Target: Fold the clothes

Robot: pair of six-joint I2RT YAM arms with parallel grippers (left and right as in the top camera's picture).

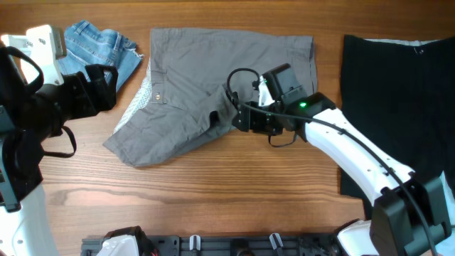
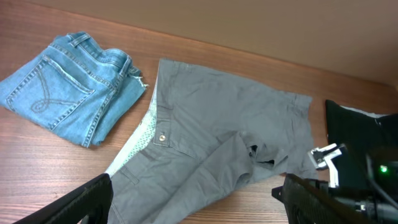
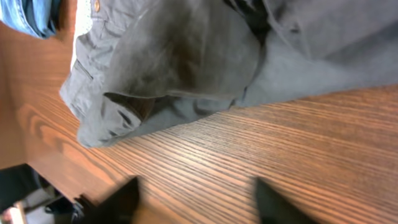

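Grey shorts (image 1: 206,85): lying spread on the wooden table (image 1: 213,206), one leg folded over at a slant, waist button and pale lining showing. They are sitting just ahead of the right gripper (image 3: 196,199) and ahead of the left gripper (image 2: 199,202).

Right gripper: standing partly open and gripping nothing, with bare wood showing between its fingers.

Left gripper: hovering wide open and carrying nothing.

Blue denim shorts (image 1: 99,46): lying just beside the left gripper.

Black garment (image 1: 398,107): lying to the right of the right gripper, well apart.
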